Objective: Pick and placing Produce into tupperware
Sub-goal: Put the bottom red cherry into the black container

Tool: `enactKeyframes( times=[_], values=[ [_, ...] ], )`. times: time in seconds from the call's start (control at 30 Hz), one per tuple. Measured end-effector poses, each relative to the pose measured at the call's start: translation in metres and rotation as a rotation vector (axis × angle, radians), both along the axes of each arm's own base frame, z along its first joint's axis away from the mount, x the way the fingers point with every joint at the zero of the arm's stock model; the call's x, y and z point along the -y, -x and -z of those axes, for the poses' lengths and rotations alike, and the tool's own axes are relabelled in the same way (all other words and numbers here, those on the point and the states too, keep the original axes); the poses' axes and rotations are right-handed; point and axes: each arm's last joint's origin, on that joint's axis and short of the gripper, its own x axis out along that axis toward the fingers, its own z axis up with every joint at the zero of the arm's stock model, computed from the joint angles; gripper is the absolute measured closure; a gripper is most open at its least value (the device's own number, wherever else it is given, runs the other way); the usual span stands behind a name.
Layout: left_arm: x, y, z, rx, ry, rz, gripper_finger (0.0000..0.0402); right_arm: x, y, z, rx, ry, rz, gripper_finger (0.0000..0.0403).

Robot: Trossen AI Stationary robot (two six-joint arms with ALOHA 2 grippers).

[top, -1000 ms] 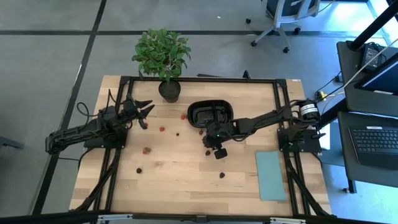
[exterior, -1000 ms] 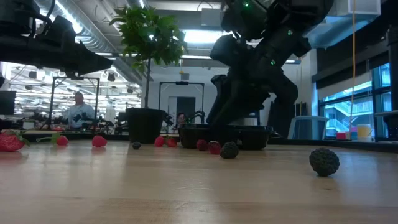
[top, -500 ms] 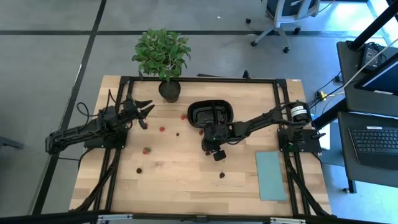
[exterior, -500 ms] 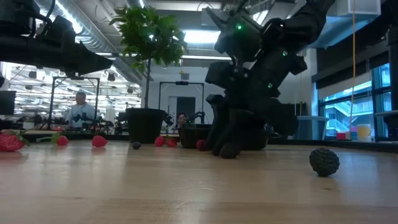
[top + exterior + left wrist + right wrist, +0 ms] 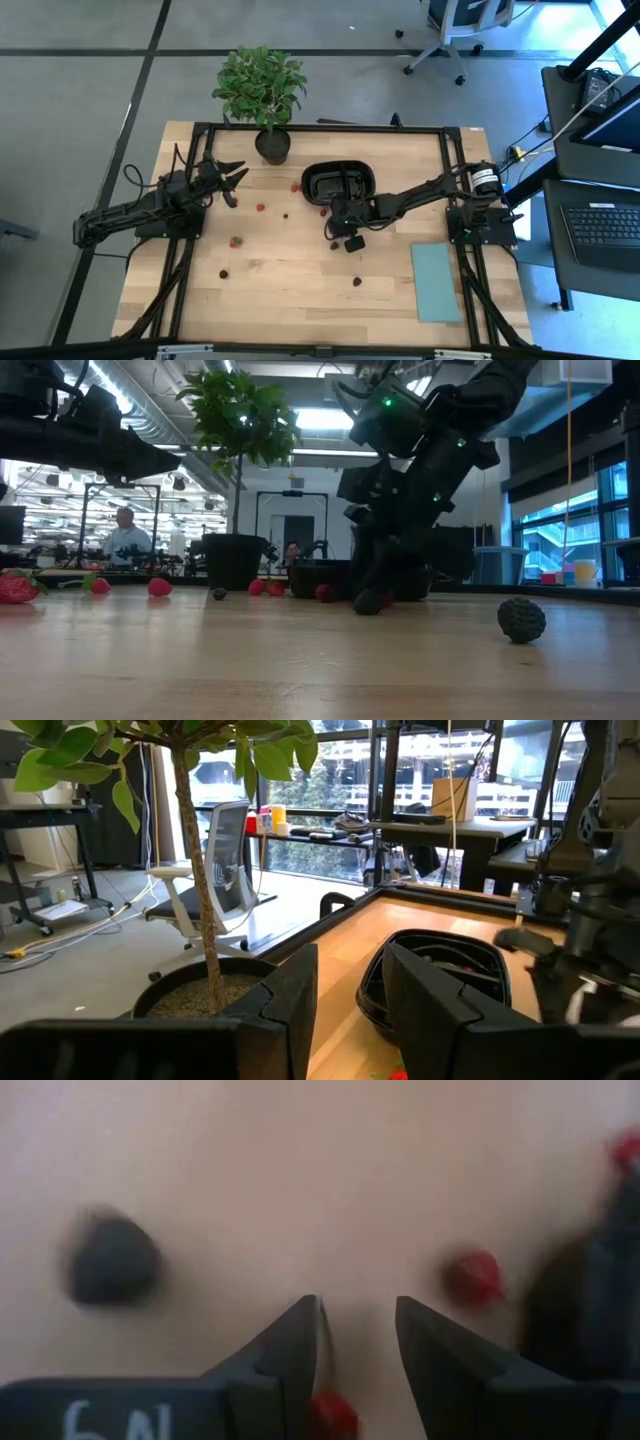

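Observation:
The black oval tray (image 5: pixel 338 167) sits on the table's far middle and shows in the left wrist view (image 5: pixel 470 942). Red and dark berries lie scattered on the wood: a red berry (image 5: pixel 261 207), another red berry (image 5: pixel 236 241) and a dark berry (image 5: pixel 356 281). My right gripper (image 5: pixel 335 232) is low over the table just near of the tray, open, pointing down (image 5: pixel 355 1305). A small red berry (image 5: pixel 330 1415) shows between its fingers, with a dark berry (image 5: pixel 112 1260) and a red berry (image 5: pixel 472 1275) to either side. My left gripper (image 5: pixel 238 180) waits open at the table's left, raised (image 5: pixel 350 955). My right gripper points down at the table with a red berry (image 5: pixel 330 1415) between its open fingers, close to one finger (image 5: pixel 300 1355). I cannot tell whether a finger touches it.
A potted plant (image 5: pixel 260 85) stands in its dark pot (image 5: pixel 272 147) at the far edge, left of the tray. A flat teal rectangle (image 5: pixel 435 282) lies near the right edge. A large dark berry (image 5: pixel 521 620) lies alone toward the near side. People show in the room beyond.
My right gripper came down from above the berries to the table top beside the tray, shifting slightly and tipping as it went. Its fingers now stand among the berries there. The left arm kept still.

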Motion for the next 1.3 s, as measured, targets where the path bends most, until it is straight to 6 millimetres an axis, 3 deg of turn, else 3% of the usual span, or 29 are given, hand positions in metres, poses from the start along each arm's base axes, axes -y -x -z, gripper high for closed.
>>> enactKeyframes(
  times=[0.5, 1.3],
  values=[
    [0.000, 0.000, 0.000, -0.001, 0.000, 0.000, 0.0292, 0.000, 0.006, 0.000, -0.051, -0.059, 0.088, 0.0263],
    [0.000, 0.000, 0.000, 0.000, 0.000, 0.000, 0.0292, 0.020, 0.007, 0.001, -0.065, -0.272, 0.293, 0.0264]
  ],
)
